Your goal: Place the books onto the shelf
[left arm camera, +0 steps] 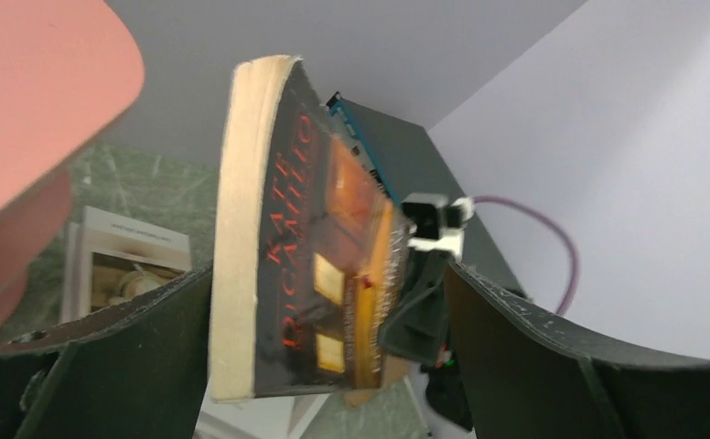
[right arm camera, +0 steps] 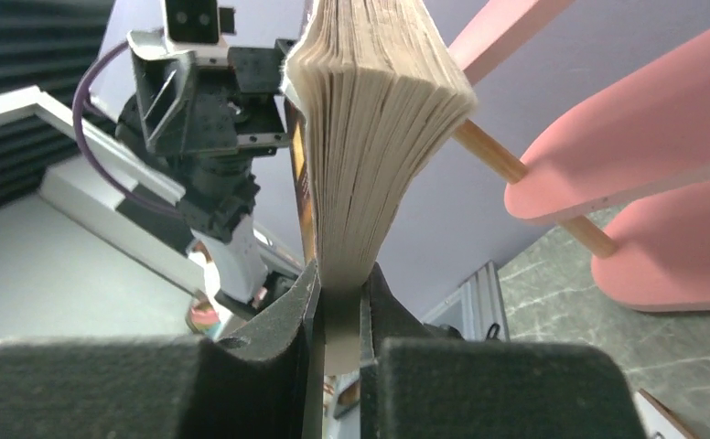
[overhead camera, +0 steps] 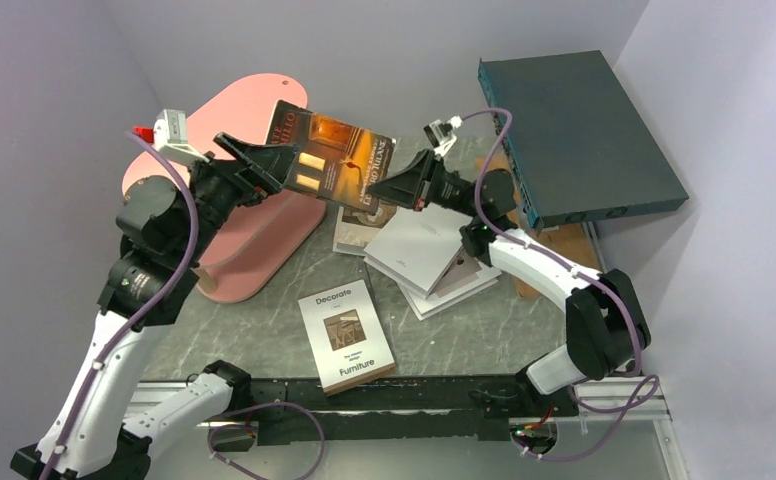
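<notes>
- The right tool (right arm camera: 340,285) is pinched narrow on the orange-brown paperback (overhead camera: 336,158), its two pads pressed on either side of the book's near end, with the pages fanning out above them in the right wrist view.
- The left tool (overhead camera: 276,168) stands wide at the book's other end. In the left wrist view the book sits between its fingers (left arm camera: 516,338) with a gap on the far side, so it does not clamp the book.
- The paperback hangs in the air above the tabletop (overhead camera: 444,340), spanning the space between the two tools.
- Its long axis runs left to right in the top view, dipping a little toward the right.
- The glossy cover faces up, and the end bearing the red author's name points left, at the shelf.
- The pink shelf (overhead camera: 264,240) stands just beyond the left tool.
- The "Decorate Furniture" book (overhead camera: 346,335) lies flat near the front edge.
- A loose pile of white books (overhead camera: 424,255) lies under the right arm.
- A dark teal box (overhead camera: 574,135) rests at the far right.
</notes>
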Controlling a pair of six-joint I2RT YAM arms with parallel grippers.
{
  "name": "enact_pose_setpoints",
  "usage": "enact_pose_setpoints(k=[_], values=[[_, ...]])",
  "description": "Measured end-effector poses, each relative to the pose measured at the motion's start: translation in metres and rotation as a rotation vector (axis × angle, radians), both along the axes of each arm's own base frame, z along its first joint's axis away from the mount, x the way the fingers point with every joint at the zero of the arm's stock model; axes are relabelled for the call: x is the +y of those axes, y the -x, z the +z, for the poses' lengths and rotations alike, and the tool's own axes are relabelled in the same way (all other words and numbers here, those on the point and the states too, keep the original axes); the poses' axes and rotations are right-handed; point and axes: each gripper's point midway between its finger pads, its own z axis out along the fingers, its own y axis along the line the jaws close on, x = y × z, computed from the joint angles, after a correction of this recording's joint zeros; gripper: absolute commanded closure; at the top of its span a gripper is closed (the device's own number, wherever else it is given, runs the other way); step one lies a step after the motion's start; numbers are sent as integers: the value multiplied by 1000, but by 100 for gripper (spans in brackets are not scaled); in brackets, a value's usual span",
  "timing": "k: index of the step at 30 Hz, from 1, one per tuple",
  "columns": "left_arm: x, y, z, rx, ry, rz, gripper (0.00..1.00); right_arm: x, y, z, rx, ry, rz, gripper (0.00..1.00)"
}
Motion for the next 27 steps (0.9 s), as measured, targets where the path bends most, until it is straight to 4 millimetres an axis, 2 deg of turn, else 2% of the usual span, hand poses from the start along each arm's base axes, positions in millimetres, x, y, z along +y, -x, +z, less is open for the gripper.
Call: enact_pose_setpoints(k=[3, 5, 7, 9, 15, 21, 23, 25, 27], values=[[11, 2, 4, 2, -85, 19, 8, -7, 1, 15, -77, 35, 41, 100], [21, 3, 15, -6, -141, 31, 8, -11, 2, 22, -135, 73, 62, 100], [27, 6, 27, -25, -190, 32, 8, -12, 7, 23, -173, 108, 80, 100], [30, 10, 31, -30, -227, 18, 7, -13, 14, 20, -202, 140, 109, 100], [21, 15, 20, 12, -309, -122, 11, -16, 27, 10, -240, 192, 189, 100], [4, 4, -18, 110, -315, -284, 18, -20, 28, 12, -249, 184, 205, 100], [-2, 3, -30, 140, -310, -333, 29, -20, 27, 13, -248, 176, 209, 100], [-5, 3, -37, 161, -303, -366, 51, -19, 26, 12, -241, 170, 216, 100], [-8, 4, -40, 164, -294, -390, 93, -18, 24, 9, -230, 170, 229, 100]])
